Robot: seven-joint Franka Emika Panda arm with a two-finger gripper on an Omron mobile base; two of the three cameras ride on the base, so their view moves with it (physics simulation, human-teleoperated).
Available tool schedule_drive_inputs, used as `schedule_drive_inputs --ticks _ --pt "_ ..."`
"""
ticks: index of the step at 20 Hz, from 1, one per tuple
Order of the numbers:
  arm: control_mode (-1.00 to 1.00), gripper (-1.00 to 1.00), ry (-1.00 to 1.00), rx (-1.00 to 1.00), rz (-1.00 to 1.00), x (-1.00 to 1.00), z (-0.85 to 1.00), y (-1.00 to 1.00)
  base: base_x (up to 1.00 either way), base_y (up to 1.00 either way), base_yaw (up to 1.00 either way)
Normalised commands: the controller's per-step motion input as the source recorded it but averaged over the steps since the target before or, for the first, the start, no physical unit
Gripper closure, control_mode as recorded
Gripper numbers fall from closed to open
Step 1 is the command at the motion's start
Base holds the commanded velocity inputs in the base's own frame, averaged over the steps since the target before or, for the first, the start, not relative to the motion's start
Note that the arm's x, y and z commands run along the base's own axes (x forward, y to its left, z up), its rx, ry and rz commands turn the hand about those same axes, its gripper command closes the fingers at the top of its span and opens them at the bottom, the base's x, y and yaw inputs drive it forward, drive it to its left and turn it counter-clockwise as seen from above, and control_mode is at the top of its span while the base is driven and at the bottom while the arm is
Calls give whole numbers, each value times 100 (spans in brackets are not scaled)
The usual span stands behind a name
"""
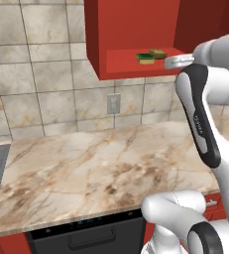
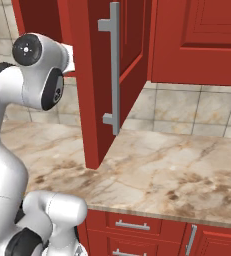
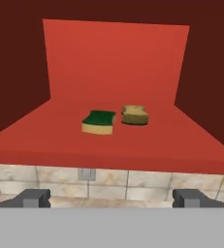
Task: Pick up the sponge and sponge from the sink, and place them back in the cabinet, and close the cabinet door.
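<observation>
So both small rectangular sponges, green-topped (image 3: 99,121) and tan (image 3: 135,115), are seen shelved mid-frame in the red wall cabinet (image 3: 114,63); gripper (image 3: 111,198) jaws apart, empty. Tall red panelled door (image 2: 89,85) is left unclosed.

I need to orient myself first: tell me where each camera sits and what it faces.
Left base view: behind-left, facing the counter and open cabinet; white arm right.
Right base view: behind-right, facing the cabinet door; arm left.
Hand view: faces the shelf with green sponge and tan sponge; fingertips below, jaws open.
Shared: cabinet, counter.
</observation>
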Motion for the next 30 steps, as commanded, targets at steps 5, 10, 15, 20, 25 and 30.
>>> schedule_drive_inputs --ticks 5,10,15,20,25,30 --pt "-100 -100 -14 0 0 -43 0 -1 0 0 0" --pt "-100 -100 -16 0 0 -38 0 -1 0 0 0" --pt "-100 -100 -9 0 0 -42 0 -11 0 0 0" --pt "-100 -100 -5 0 0 -36 0 -22 0 0 0" --pt "-100 -100 0 0 0 -33 0 -22 0 0 0" --pt "-100 -100 0 0 0 -39 0 -11 0 0 0"
